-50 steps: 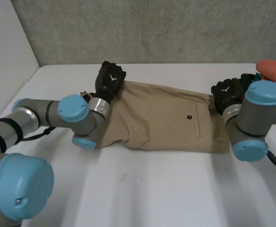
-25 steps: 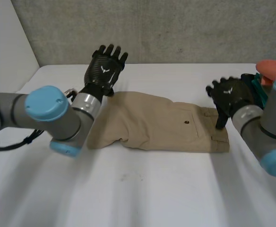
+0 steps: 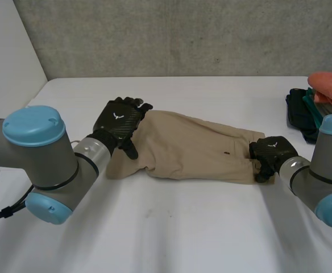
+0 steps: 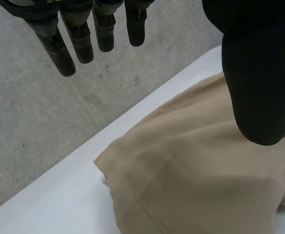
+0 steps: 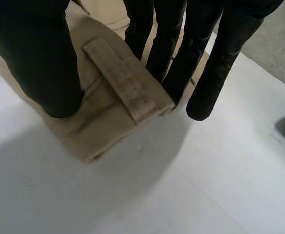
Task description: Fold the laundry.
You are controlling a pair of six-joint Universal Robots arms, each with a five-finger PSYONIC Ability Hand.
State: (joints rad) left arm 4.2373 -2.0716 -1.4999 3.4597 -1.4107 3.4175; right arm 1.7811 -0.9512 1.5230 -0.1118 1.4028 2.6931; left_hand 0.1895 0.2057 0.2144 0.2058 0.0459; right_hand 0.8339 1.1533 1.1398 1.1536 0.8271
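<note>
Head view: right hand [image 3: 270, 152] is now clamped on shorts [image 3: 183, 151] waistband, left hand [image 3: 119, 121] lowered open — next fold is prepared.

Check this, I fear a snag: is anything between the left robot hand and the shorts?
Nothing visible. The left robot hand hangs open over the hem end of the khaki shorts, with bare cloth under its palm.
</note>
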